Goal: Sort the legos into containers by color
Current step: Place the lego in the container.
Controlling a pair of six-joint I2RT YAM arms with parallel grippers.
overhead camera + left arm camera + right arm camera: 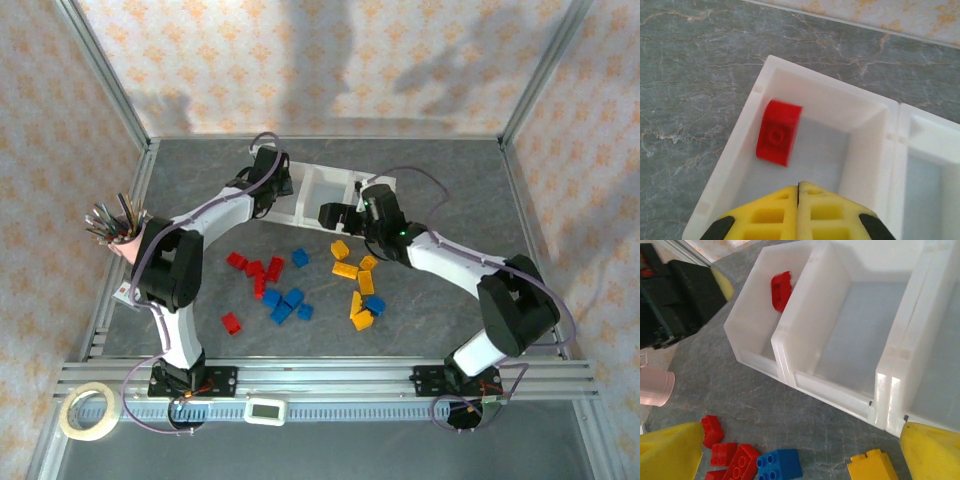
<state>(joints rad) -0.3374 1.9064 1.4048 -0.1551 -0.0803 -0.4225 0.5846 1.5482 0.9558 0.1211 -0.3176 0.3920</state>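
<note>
The three joined white containers (322,196) stand at the table's back middle. One red lego (778,131) lies in the leftmost bin (860,140); the same red lego (781,290) leans on that bin's wall (750,335). My left gripper (798,187) hovers over this bin, shut and holding nothing. The middle bin (810,305) looks bare inside. My right gripper (801,440) is open just in front of the bins, above a blue lego (780,466), a yellow one (872,467) and red ones (735,460). Red (258,270), blue (285,303) and yellow (358,285) legos lie scattered on the table.
A pink cup of pens (120,228) stands at the left edge, close to the left arm's elbow. A tape roll (88,412) and a small white device (267,410) lie on the near rail. Metal frame posts border the table.
</note>
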